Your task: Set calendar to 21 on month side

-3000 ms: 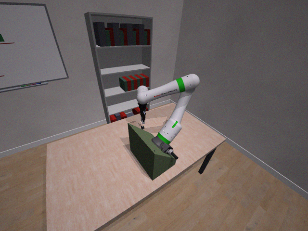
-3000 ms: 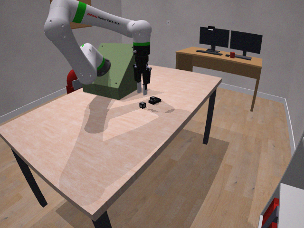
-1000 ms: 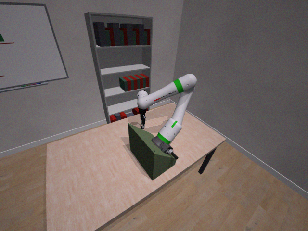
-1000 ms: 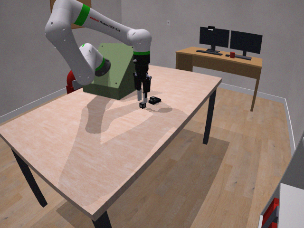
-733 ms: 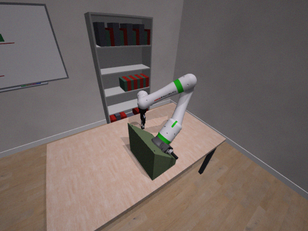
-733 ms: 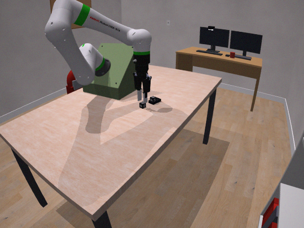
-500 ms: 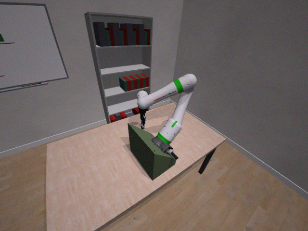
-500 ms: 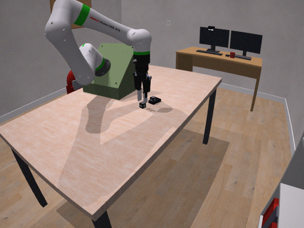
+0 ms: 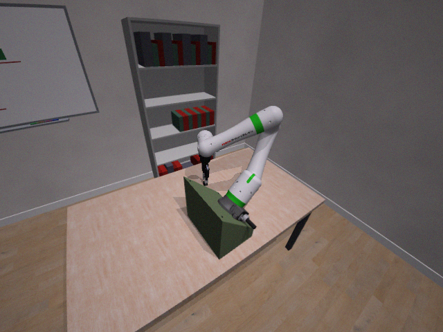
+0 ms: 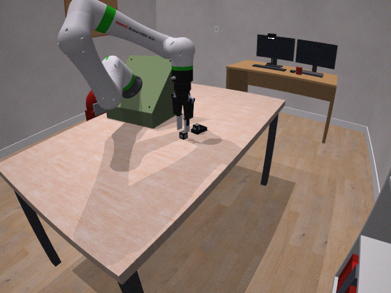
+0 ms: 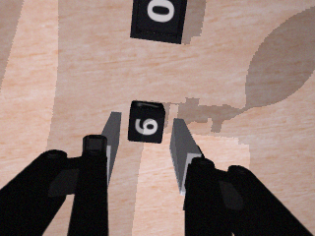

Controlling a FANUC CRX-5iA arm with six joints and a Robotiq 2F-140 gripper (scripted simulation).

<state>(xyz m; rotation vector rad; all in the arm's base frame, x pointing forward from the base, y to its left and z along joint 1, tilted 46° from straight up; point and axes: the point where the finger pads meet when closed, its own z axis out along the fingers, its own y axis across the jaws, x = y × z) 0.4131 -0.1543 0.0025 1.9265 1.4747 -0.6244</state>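
A small black cube lies on the table with a white 6 or 9 on its top face; it also shows in the exterior view. My gripper points straight down over it, partly open. Its two fingers stand on either side of the cube with a gap at each side and touch nothing. The gripper also shows in the exterior and top views. Just beyond the cube sits the black tray with the other cube in it, a 0 on top. The green base hides both cubes in the top view.
The arm's green wedge-shaped base stands close behind the gripper and the tray. The table's far edge lies well to the right of the tray. A desk with two monitors stands off the table.
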